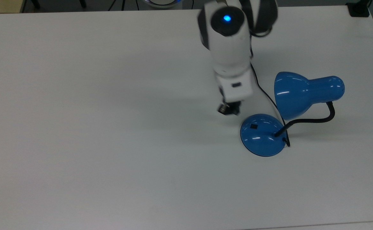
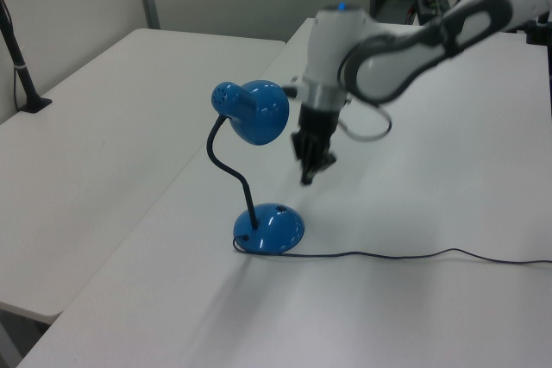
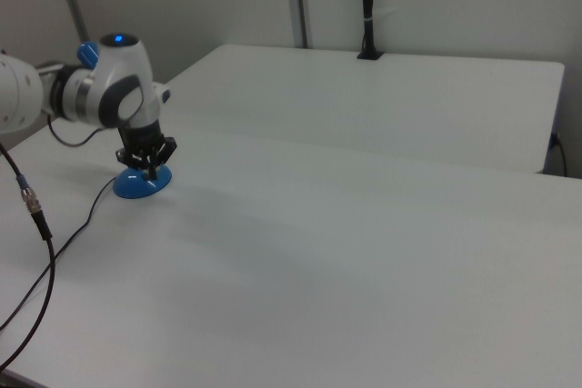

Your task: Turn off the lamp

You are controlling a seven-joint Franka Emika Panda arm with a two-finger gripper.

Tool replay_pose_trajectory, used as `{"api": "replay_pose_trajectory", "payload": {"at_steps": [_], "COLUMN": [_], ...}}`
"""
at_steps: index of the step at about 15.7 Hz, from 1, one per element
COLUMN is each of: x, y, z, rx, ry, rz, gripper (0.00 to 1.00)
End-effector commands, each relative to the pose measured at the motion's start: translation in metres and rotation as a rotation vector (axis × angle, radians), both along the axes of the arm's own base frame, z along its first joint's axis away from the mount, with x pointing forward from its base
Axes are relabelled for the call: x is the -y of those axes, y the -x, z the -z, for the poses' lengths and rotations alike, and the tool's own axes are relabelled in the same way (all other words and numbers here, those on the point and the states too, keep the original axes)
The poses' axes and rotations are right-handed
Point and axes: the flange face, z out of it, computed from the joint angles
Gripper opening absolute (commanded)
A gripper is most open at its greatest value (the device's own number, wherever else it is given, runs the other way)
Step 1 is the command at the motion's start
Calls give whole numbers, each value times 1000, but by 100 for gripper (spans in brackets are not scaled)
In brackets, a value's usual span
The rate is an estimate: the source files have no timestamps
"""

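Observation:
The glossy blue lamp stands on the white table. Its round base carries a small black switch, which is uncovered. A black gooseneck rises to the cone shade, and I see no glow beneath it. My gripper hangs shut with nothing in it, clear of the base and off to the top view's left of it. In the left view the gripper floats above the base, beside the shade. The right view has the gripper just over the base.
The lamp's black cord trails across the table from the base. A second white table stands alongside. A black clamp with a post sits on that table's far edge. Another cable hangs at the right view's left.

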Motion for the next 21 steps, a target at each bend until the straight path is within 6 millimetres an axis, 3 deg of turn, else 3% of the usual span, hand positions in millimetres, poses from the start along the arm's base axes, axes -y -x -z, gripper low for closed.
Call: {"api": "replay_pose_trajectory", "payload": {"at_steps": [1, 3, 7, 8, 10, 15, 18, 21], "x": [103, 146, 215, 228, 248, 264, 270, 288], "y": [40, 46, 58, 63, 71, 74, 73, 80], "z": [-88, -125, -166, -170, -175, -179, -185, -197], "rx": [-139, -205, -243, -253, -264, -268, -265, -254], "ry": [45, 46, 113, 137, 197, 222, 214, 188], "rz": [175, 318, 666, 714, 764, 1008, 1046, 1079], "gripper": [0, 0, 0, 9, 100, 100, 100, 100]}}
